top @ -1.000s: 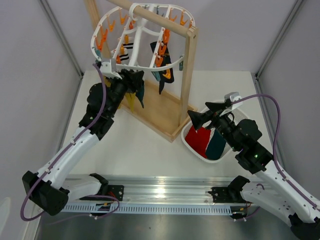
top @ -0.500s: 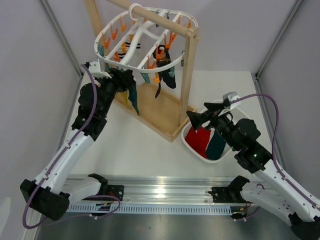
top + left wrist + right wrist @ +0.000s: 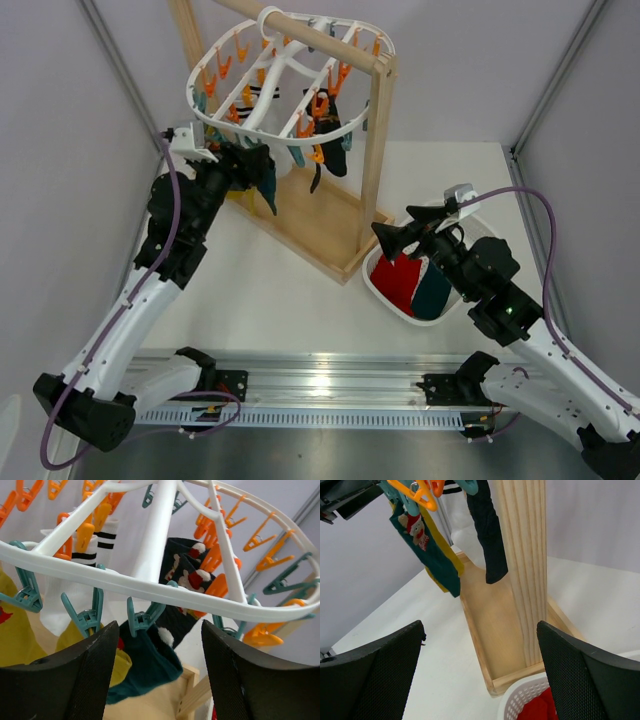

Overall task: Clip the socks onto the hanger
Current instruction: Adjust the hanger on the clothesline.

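While the left end effector (image 3: pixel 155 645) sits just under the near rim of the hanger (image 3: pixel 150 586), fingers spread wide and gripping nothing, a dark teal sock (image 3: pixel 150 662) hangs between them from a teal peg (image 3: pixel 141 621); that clip looks made, so the step in hand is likely letting go; well right of the hanger and lower, the right end effector (image 3: pixel 403 228) hovers agape and empty above the basket (image 3: pixel 373 287), where a red sock (image 3: pixel 396 280) and a blue sock (image 3: pixel 436 290) lie; next, it should descend, pinch one, and carry it toward a free peg.
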